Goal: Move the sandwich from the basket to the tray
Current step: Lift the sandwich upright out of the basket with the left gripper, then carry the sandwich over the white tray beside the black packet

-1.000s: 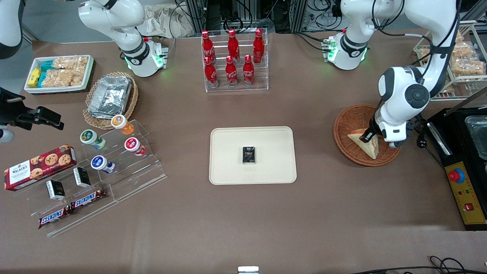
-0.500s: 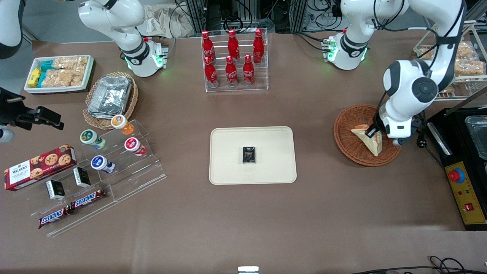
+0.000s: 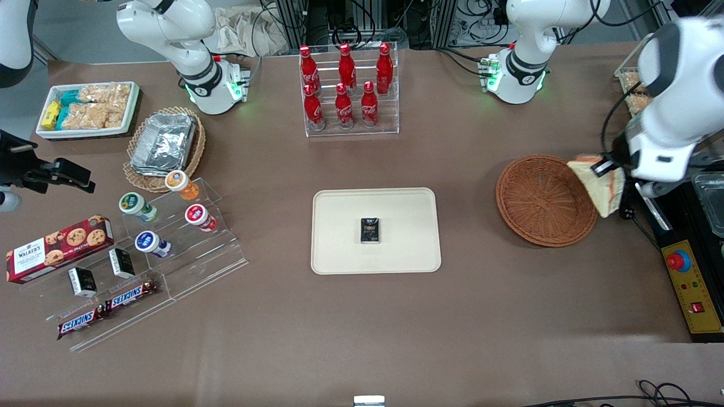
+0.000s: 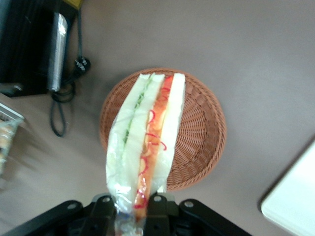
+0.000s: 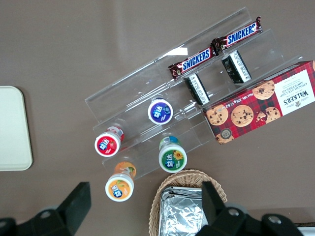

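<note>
The sandwich (image 3: 603, 183), a plastic-wrapped wedge of white bread with an orange-red filling, hangs in the air above the basket's rim toward the working arm's end of the table. My left gripper (image 3: 604, 166) is shut on its upper end. In the left wrist view the two fingers (image 4: 158, 209) pinch the sandwich (image 4: 147, 142) with the basket (image 4: 197, 132) below it. The round reddish-brown basket (image 3: 543, 199) holds nothing. The cream tray (image 3: 339, 226) lies at the table's middle with a small black box (image 3: 370, 230) on it.
A rack of red cola bottles (image 3: 346, 90) stands farther from the camera than the tray. A black control box with a red button (image 3: 685, 271) lies beside the basket at the working arm's end. A clear stand (image 3: 186, 249) with cups and snack bars, and a foil-container basket (image 3: 164, 144), sit toward the parked arm's end.
The gripper has lifted the sandwich out of the basket and carried it up and toward the working arm's end; the basket is left with nothing in it.
</note>
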`<state>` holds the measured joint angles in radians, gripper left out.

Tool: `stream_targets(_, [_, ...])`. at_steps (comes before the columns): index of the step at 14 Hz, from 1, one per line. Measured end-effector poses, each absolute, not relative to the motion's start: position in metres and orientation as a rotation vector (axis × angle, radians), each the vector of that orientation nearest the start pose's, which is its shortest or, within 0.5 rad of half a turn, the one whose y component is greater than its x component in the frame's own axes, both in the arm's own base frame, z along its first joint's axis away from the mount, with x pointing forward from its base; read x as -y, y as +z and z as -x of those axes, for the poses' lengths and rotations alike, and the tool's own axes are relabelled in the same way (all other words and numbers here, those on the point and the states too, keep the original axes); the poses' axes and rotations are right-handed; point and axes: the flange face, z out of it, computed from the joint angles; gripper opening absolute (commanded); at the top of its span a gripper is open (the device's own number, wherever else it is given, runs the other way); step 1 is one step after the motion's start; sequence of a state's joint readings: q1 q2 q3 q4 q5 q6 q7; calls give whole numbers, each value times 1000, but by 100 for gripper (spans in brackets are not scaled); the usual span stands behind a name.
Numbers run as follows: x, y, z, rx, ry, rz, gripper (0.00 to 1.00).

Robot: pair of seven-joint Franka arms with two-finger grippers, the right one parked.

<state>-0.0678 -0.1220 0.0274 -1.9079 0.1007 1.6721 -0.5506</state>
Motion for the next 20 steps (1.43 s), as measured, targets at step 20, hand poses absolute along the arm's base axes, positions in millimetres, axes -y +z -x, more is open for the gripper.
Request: stream_targets(20, [368, 406, -529, 164, 80, 3122, 0])
